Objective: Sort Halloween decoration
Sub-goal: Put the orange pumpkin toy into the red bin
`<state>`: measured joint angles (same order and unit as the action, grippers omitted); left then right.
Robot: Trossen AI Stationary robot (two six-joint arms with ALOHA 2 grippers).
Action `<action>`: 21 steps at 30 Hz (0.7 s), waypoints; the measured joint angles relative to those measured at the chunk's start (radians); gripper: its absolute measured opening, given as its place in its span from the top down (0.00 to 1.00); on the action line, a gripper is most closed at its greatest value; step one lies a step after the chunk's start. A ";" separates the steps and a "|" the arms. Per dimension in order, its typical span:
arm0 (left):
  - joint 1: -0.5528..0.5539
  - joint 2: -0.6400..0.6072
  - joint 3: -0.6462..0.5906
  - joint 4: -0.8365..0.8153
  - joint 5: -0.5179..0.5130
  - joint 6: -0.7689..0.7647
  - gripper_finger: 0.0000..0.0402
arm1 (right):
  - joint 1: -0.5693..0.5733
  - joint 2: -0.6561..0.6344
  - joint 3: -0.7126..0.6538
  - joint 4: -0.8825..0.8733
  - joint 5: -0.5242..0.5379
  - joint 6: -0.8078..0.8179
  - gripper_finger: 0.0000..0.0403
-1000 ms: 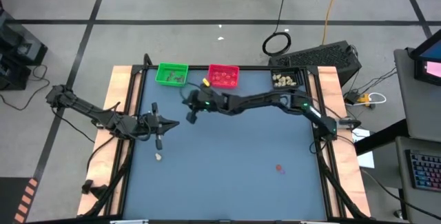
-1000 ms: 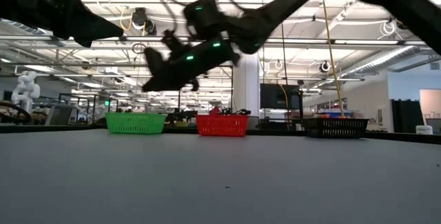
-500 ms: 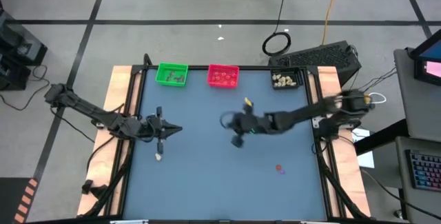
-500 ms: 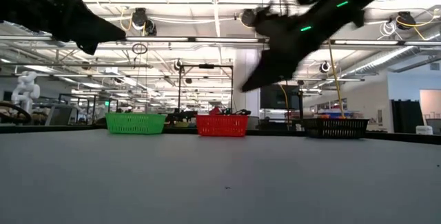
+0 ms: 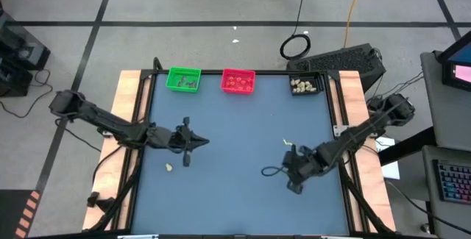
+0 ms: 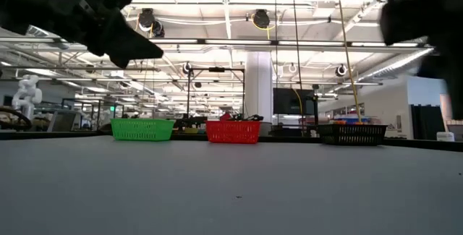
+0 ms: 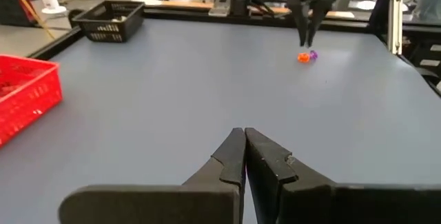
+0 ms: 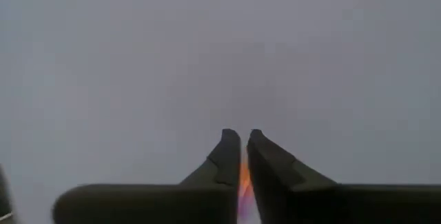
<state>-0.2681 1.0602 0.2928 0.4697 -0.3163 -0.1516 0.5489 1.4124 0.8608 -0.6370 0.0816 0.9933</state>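
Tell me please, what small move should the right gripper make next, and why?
Probably open the fingers a little and settle lower around the orange and purple trinkets. The right gripper hangs just over them near the table's right front, jaws almost together, with orange showing through the slit. The left gripper waits shut, over the table's left.

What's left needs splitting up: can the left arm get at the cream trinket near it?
Probably yes. The cream trinket lies in the open on the table near the left gripper, nothing between them; the shut gripper must open first.
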 joint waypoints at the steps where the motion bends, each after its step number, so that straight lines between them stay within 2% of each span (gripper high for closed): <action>1: 0.006 0.019 0.008 0.004 0.009 0.000 0.96 | 0.022 0.000 0.000 -0.019 -0.017 0.052 0.93; 6: 0.029 0.088 0.035 0.030 0.034 0.001 0.96 | 0.075 0.002 0.000 -0.104 -0.030 0.246 0.76; 12: 0.034 0.117 0.043 0.025 0.035 0.001 0.96 | 0.068 0.059 0.000 -0.122 -0.032 0.298 0.58; 16: 0.033 0.117 0.044 0.023 0.034 0.001 0.96 | 0.059 0.110 0.000 -0.118 -0.061 0.304 0.54; 21: 0.033 0.117 0.044 0.023 0.034 0.001 0.96 | 0.059 0.149 0.000 -0.083 -0.063 0.312 0.56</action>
<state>-0.2352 1.1770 0.3367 0.4923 -0.2821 -0.1502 0.6079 1.5613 0.8608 -0.7201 0.0181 1.3048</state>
